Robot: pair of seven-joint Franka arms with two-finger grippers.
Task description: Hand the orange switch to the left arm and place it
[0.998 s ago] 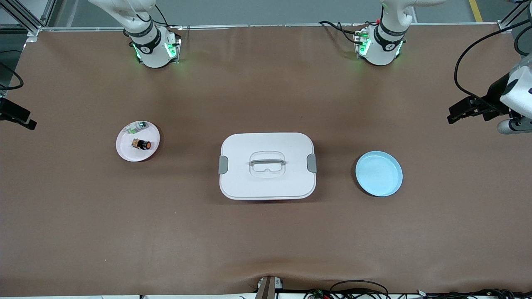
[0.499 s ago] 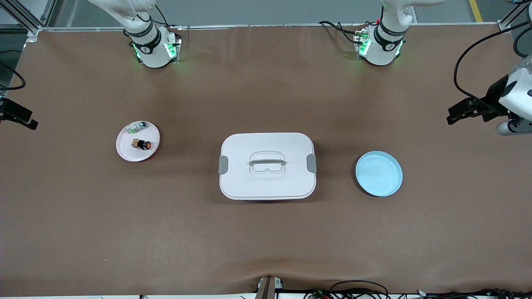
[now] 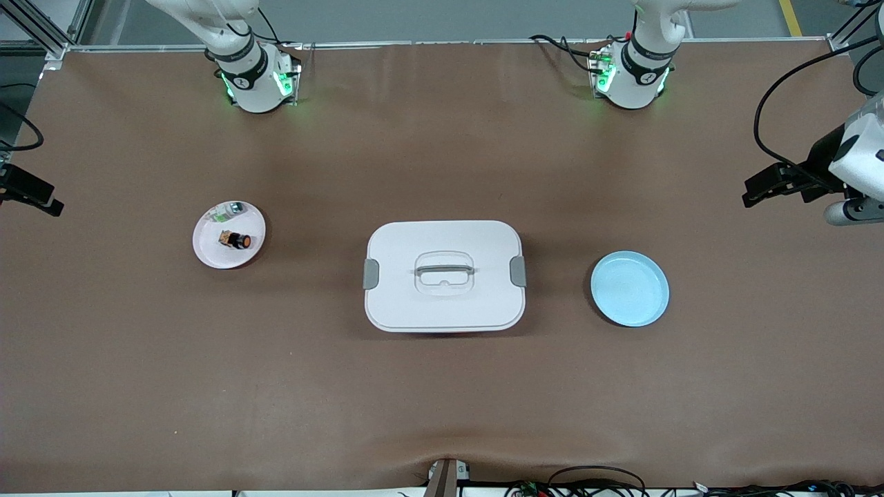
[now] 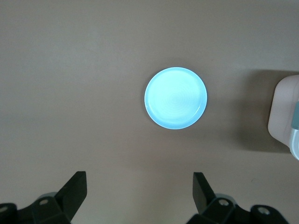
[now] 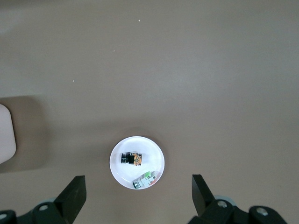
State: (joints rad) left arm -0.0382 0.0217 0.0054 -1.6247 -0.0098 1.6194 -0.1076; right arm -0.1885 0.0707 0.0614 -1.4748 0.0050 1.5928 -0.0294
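The brown paper-covered table [image 3: 442,400] carries a large white rounded-rectangular box [image 3: 444,276] with a clear-grey lid handle and grey side latches at its middle. Toward the left arm's end lies a round pale blue plate [image 3: 629,288], bare. Toward the right arm's end lies a smaller round white plate [image 3: 228,235]. On it rests the tiny black orange switch [image 3: 235,240] with an orange face and tan side, and just beside it, farther from the front camera, a small white-and-green part [image 3: 228,210].

The right gripper [image 5: 135,198] hangs high over the table near the white plate, fingers spread wide and empty, well apart from the switch. The left gripper [image 4: 139,198] hangs high near the blue plate, also wide and empty.
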